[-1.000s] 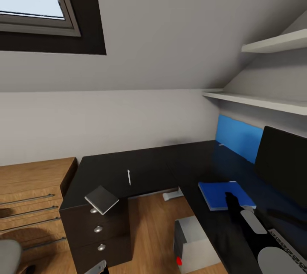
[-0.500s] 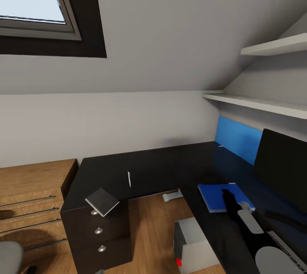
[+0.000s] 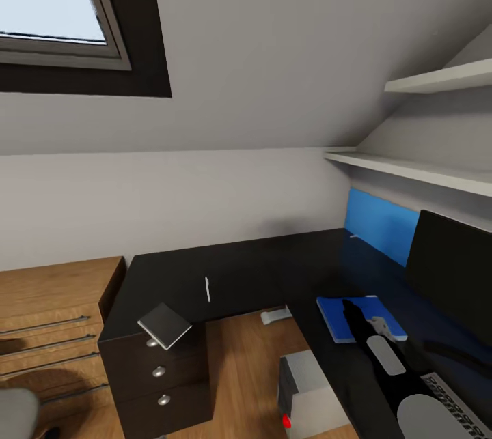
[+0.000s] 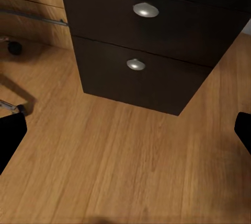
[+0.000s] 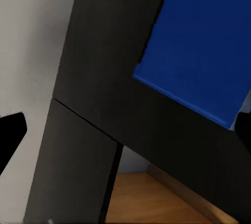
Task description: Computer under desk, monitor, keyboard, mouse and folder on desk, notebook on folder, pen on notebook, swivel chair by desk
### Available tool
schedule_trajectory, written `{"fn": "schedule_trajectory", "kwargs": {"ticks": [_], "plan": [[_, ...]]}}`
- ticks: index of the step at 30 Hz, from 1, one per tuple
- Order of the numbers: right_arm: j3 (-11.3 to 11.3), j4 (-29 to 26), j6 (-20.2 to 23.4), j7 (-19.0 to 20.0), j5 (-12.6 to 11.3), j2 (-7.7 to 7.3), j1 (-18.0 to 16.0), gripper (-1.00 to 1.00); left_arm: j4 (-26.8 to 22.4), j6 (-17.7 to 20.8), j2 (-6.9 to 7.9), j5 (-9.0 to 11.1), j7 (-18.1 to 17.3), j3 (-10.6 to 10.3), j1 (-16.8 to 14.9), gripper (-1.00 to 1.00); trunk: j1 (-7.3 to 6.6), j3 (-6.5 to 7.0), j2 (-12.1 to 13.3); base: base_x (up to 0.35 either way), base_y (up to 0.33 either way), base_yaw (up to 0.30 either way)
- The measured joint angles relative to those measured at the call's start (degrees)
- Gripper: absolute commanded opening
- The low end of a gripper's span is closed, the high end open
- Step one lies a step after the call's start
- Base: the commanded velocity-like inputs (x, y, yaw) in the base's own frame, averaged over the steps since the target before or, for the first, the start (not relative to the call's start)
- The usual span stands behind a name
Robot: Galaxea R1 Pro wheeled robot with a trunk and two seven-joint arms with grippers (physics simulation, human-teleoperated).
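Blue folder (image 3: 359,316) lies flat on table (image 3: 232,272) beside the monitor (image 3: 451,275), right pincer (image 3: 352,313) above it spread empty, likely freed for the notebook (image 3: 164,325) overhanging the far-left table corner.

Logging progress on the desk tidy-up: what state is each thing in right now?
folder: flat on the desk
notebook: overhanging the desk corner, tilted
pen: lying on the desk
computer: on the floor under the desk, red light on
right pincer: open above the folder
left pincer: open, empty
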Motion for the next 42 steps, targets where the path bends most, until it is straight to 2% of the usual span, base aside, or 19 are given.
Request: {"fn": "schedule_trajectory", "kwargs": {"ticks": [7,13,14,15,22,23,26,31,32,34,38,42], "plan": [[1.83,-0.02,-0.21,-0.08,8.17,2.39,0.00,1.00,0.02,0.10,0.00,0.01,-0.04,0.00,0.00,1.00,-1.54,1.26,2.81,0.000,0.000,0.000],[3.80,0.24,-2.38,-0.33,17.05,3.76,0.01,1.00,0.02,0.14,0.00,0.00,-0.07,0.00,0.00,1.00,-2.86,2.34,5.22,0.000,0.000,0.000],[4.10,0.30,-3.77,-0.44,19.70,4.02,0.01,1.00,0.02,0.15,0.00,-0.01,-0.08,0.00,0.00,1.00,-3.08,2.52,5.62,0.000,0.000,0.000],[4.22,0.32,-4.54,-0.52,20.92,4.14,0.01,1.00,0.02,0.14,0.00,-0.01,-0.08,0.00,0.00,1.00,-3.30,2.70,6.02,0.000,0.000,0.000],[4.97,0.46,-8.87,-1.10,27.18,6.09,0.02,1.00,0.03,0.12,0.00,-0.06,-0.08,0.00,0.00,1.00,-4.84,3.96,8.84,0.000,0.000,0.000],[4.97,0.46,-8.89,-1.11,27.23,6.10,0.02,1.00,0.03,0.13,0.00,-0.06,-0.08,0.00,0.00,1.00,-5.06,4.14,9.24,0.000,0.000,0.000],[6.08,0.43,-8.67,-1.36,30.33,6.60,0.02,1.00,0.03,0.10,0.00,-0.07,-0.08,0.00,0.00,1.00,-5.72,4.68,10.45,0.000,0.000,0.000],[10.10,0.29,-4.97,-2.52,35.29,6.89,0.02,1.00,0.03,0.09,0.00,-0.07,-0.08,0.00,0.00,1.00,-6.82,5.58,12.46,0.000,0.000,0.000],[11.09,0.22,-3.66,-3.09,36.09,6.91,0.01,1.00,0.03,0.09,0.00,-0.07,-0.08,0.00,0.00,1.00,-7.04,5.75,12.85,0.000,0.000,0.000],[13.41,-0.12,1.71,-5.70,38.23,7.02,-0.01,1.00,0.02,0.09,0.00,-0.07,-0.08,0.00,-0.01,1.00,-7.48,6.07,13.63,0.000,0.000,0.000],[15.41,-2.27,9.97,-11.31,40.00,7.13,-0.01,1.00,0.02,0.09,0.00,-0.07,-0.08,0.00,-0.02,1.00,-7.70,6.24,14.03,0.000,0.000,0.000],[16.42,-6.43,14.64,-15.47,40.55,7.11,0.02,1.00,0.02,0.09,0.00,-0.07,-0.08,0.00,-0.02,1.00,-7.70,6.24,14.03,0.000,0.000,0.000]]}}
